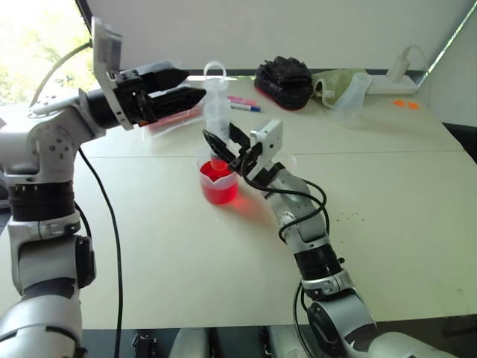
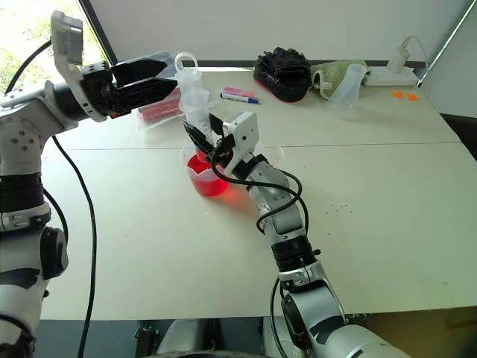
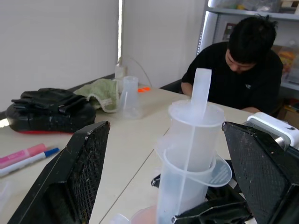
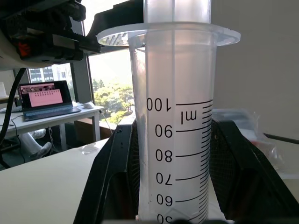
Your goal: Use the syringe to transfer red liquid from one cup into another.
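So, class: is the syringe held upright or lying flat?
Upright. The right gripper clamps the syringe barrel, its tip down over the spouted cup, ring on top.

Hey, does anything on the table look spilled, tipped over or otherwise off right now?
Nothing looks spilled. The red liquid sits inside the clear spouted measuring cup, which stands upright. The pale frosted plastic jug at the far side stands upright beside the green cloth.

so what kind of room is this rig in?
Looks like an office or lab workspace, not a kitchen. A person sits at the right end of the pale table, shelving stands behind them, and a laptop is open on a desk by a big window.
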You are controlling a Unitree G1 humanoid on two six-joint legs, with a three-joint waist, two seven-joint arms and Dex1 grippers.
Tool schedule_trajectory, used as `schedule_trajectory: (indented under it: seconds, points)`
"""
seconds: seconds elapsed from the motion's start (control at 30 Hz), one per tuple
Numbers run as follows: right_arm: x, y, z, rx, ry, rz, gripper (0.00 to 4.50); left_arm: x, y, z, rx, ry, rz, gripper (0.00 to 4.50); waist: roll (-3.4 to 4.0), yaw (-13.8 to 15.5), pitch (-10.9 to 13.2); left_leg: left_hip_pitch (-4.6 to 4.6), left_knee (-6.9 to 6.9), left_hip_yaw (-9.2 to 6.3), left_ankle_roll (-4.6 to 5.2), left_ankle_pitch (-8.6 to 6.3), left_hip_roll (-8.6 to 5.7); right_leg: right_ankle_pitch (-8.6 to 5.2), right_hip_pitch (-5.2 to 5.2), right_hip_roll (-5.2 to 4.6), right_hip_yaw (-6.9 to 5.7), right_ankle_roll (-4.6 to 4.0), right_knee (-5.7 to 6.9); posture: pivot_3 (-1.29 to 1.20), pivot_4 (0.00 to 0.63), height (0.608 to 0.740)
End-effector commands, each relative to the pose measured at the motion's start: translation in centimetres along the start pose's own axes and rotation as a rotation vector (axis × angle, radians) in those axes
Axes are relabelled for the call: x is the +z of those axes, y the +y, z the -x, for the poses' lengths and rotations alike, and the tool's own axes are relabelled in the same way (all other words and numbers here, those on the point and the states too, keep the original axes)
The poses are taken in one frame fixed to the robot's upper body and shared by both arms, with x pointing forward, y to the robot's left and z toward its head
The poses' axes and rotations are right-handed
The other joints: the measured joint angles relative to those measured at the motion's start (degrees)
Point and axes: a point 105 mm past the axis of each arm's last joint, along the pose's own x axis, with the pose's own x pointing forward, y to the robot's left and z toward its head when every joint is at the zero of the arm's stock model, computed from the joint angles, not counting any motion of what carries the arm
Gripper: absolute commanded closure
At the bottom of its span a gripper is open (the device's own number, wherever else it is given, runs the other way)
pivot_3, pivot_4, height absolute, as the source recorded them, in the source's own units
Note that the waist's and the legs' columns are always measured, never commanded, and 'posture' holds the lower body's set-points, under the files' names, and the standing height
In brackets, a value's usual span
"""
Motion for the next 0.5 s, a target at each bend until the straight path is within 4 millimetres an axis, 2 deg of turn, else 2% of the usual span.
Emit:
schedule_trajectory:
  seconds: [0.03,0.23,0.5]
  points:
    - [3.3,-0.6,-0.9,-0.042,-0.118,-0.007,3.1,1.1,-0.7,1.1,0.007,-0.018,-0.033,0.48,0.0,0.02,0.0,0.0,0.0,-0.01,0.0,0.0,0.01,0.0,0.0,0.01,-0.01,0.0,0.01,0.0,0.15,0.711]
    - [4.2,-1.6,-0.8,-0.063,-0.132,-0.005,3.1,0.6,-1.1,1.4,0.014,-0.016,-0.015,0.48,-0.01,0.1,0.0,0.0,0.0,-0.01,-0.01,0.0,0.0,0.0,0.01,0.0,0.0,0.0,0.01,0.0,0.15,0.711]
    - [4.9,-1.3,-0.4,-0.043,-0.132,0.005,3.1,0.2,-1.2,0.9,0.002,-0.02,-0.004,0.48,0.0,0.04,0.0,0.01,-0.01,-0.01,-0.01,0.0,0.0,0.0,0.01,0.01,0.0,0.0,0.01,0.0,0.15,0.711]
